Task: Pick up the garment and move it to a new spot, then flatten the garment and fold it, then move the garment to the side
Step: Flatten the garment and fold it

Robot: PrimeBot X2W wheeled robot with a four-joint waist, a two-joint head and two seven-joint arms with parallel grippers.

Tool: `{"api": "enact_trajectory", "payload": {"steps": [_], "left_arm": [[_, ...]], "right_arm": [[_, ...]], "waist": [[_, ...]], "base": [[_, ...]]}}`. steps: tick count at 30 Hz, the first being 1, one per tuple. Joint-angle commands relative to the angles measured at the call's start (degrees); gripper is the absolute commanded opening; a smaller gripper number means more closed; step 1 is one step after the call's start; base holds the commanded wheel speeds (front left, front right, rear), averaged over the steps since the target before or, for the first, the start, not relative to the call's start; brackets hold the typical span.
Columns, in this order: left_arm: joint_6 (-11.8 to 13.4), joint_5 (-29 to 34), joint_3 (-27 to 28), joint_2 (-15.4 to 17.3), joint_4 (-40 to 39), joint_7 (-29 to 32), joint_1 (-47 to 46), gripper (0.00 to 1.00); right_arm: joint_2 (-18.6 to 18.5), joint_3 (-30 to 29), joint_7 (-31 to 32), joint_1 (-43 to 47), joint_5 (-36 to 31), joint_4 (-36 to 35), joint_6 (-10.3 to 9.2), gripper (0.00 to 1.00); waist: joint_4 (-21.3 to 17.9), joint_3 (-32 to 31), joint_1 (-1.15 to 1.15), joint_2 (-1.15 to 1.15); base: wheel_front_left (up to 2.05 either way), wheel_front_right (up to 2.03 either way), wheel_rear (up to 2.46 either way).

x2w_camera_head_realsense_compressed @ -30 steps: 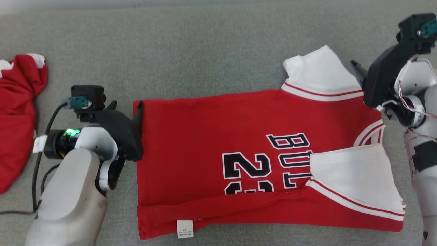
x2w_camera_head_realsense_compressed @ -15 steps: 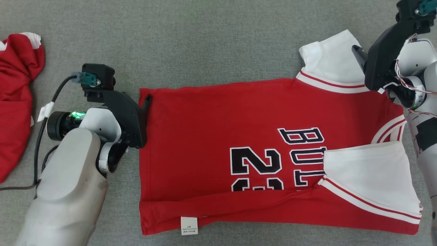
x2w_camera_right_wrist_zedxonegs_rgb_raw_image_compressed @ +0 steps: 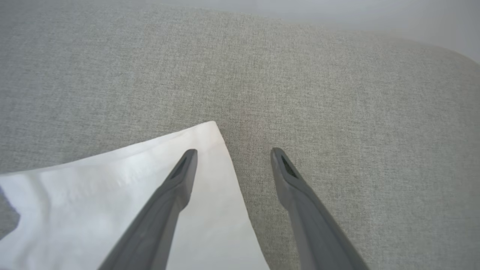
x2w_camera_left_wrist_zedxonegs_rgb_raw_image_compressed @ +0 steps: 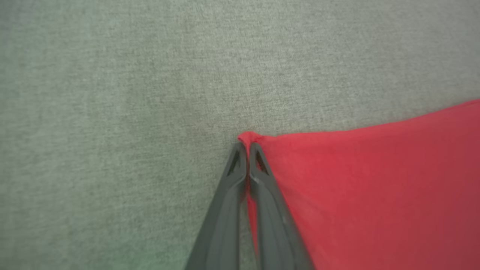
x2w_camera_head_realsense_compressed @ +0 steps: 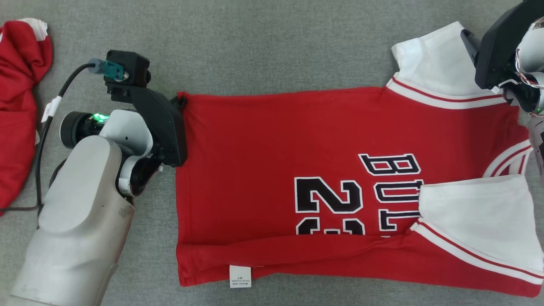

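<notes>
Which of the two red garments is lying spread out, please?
The middle jersey with black lettering; the other garment lies crumpled at the far left.

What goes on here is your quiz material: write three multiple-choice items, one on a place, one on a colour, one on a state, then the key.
1. Where does the left gripper grip the jersey?
A) the near white sleeve
B) the far hem corner
C) the care label

2. What colour is the sleeve at the right gripper?
A) white
B) red
C) black

3. How do the right gripper's jaws stand?
A) shut on the sleeve
B) shut, empty
C) open

Key:
1 B, the left wrist view shows the fingers pinched on the red corner.
2 A, the cloth under one finger is white.
3 C, a wide gap parts the fingertips.
</notes>
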Motion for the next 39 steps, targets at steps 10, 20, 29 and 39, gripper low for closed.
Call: {"api": "enact_trajectory", "payload": {"steps": [10, 20, 29, 39], "left_arm": [[0.58, -0.8, -0.98, -1.72, -0.05, -0.42, 0.85, 0.0], [3.81, 1.69, 0.21, -0.27, 0.23, -6.82, 1.17, 0.0], [4.33, 2.86, 0.15, -0.05, 2.33, -13.74, 1.66, 0.0], [4.27, 4.38, -1.38, 0.52, 1.3, -19.79, 6.45, 0.0]], "right_arm": [[0.26, 1.97, 1.8, -2.06, 1.53, 5.41, -0.15, 0.93], [-0.03, 2.13, -5.59, -3.67, 1.12, 5.87, -0.16, 0.0], [0.07, 5.09, -14.93, -0.5, 4.43, 3.5, -0.16, 0.0], [-5.29, 13.42, -19.32, 10.02, 13.97, -8.25, -0.16, 0.0]], "waist": [[2.04, 3.08, 0.0, 0.0], [0.82, 2.57, 0.0, 0.0], [-1.4, -0.52, 0.0, 0.0], [-2.95, -6.01, 0.0, 0.0]], "base": [[0.0, 0.0, 0.0], [0.0, 0.0, 0.0], [0.0, 0.0, 0.0], [0.0, 0.0, 0.0]]}}
